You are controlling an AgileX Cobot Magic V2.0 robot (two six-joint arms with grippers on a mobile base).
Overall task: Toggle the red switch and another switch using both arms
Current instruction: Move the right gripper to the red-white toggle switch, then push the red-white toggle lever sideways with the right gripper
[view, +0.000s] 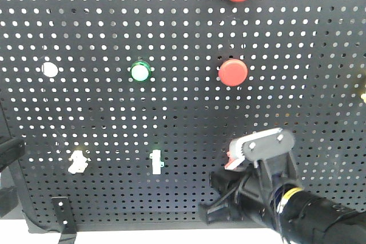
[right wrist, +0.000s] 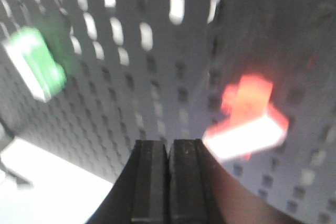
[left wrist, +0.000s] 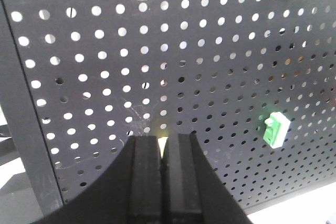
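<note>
Right wrist-mounted: red switch point(right wrist: 247, 116) blurred beside clenched right gripper point(right wrist: 169, 150); left wrist-mounted: clenched left gripper point(left wrist: 163, 156) mostly masks yellow switch point(left wrist: 162, 141); green toggle point(left wrist: 276, 128) nearby.

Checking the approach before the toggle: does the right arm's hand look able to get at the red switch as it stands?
Probably yes. The shut right hand sits close to the board, the red switch just beside it, nothing between them. Blur hides whether they touch.
</note>
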